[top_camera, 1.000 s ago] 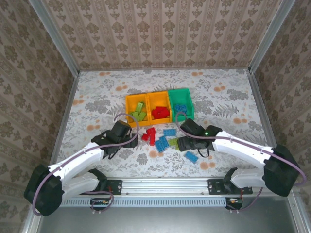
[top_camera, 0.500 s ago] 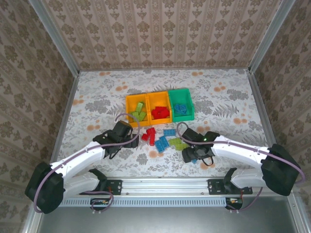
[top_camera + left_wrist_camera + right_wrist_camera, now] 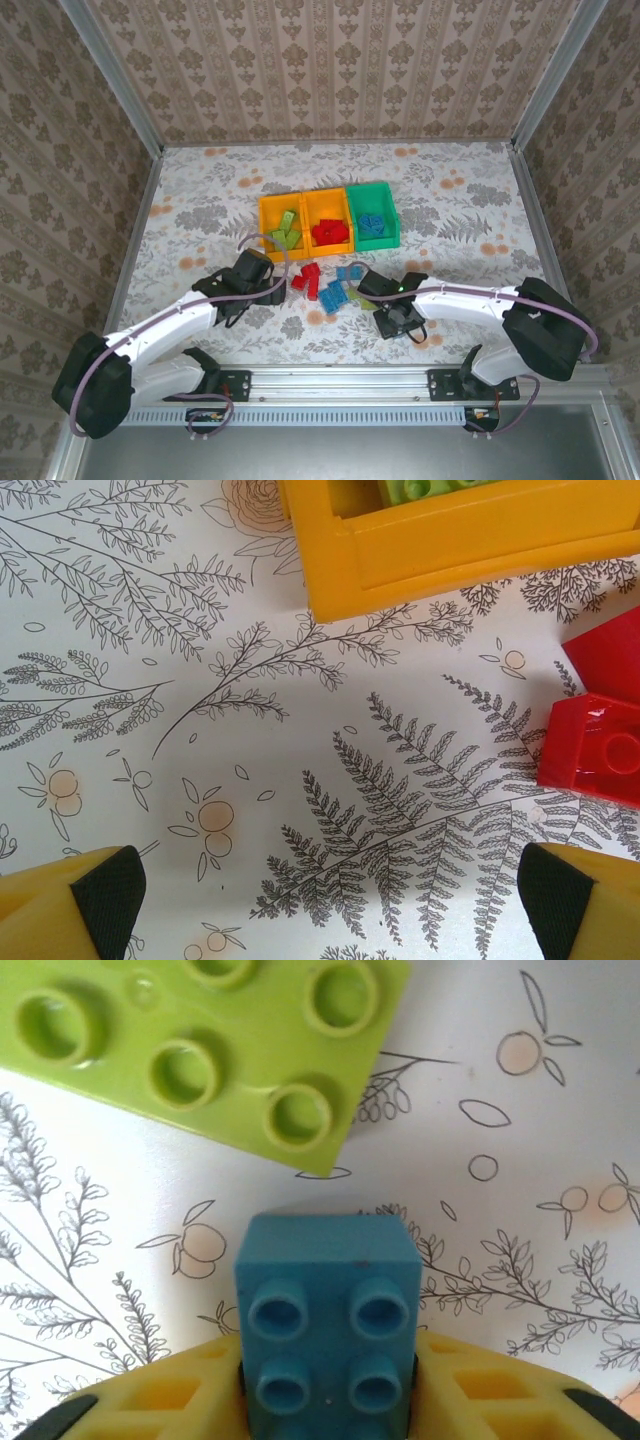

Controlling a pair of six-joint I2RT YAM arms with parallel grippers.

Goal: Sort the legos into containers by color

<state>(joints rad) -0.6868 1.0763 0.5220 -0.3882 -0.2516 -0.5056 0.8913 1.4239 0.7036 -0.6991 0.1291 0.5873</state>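
Grips blue lego [image 3: 328, 1330] in R claw [image 3: 330, 1385], studs toward cam, yellow fingers [image 3: 150, 1405] snug on both flanks. Can't tell if lifted or resting on bench [image 3: 520, 1260]. Just beyond it: lime lego [image 3: 200, 1050], flat on bench, studs up, close but not touching the blue one. From top cam, R claw [image 3: 394, 322] low at near-right edge of loose pile, toward front of bench.

Holds L claw [image 3: 330, 890] wide, nothing btwn black pads [image 3: 100, 890], bare bench under it. Ahead in wrist cam: near corner of left bin [image 3: 450, 540], lime bits inside at top edge. At right edge: red legos [image 3: 600, 740] on bench, apart from bin. From top cam, L claw [image 3: 265, 292] just left of the reds, on near side of bins.

Three bins in a row mid-bench, side by side & touching:
- left bin, yellow, w/ lime legos.
- mid bin [image 3: 330, 250], yellow, w/ red legos.
- green bin [image 3: 375, 241], w/ blue legos.

Loose on bench just in front of bins, btwn the claws: reds at left, blues [image 3: 348, 272] & limes mixed to their right.
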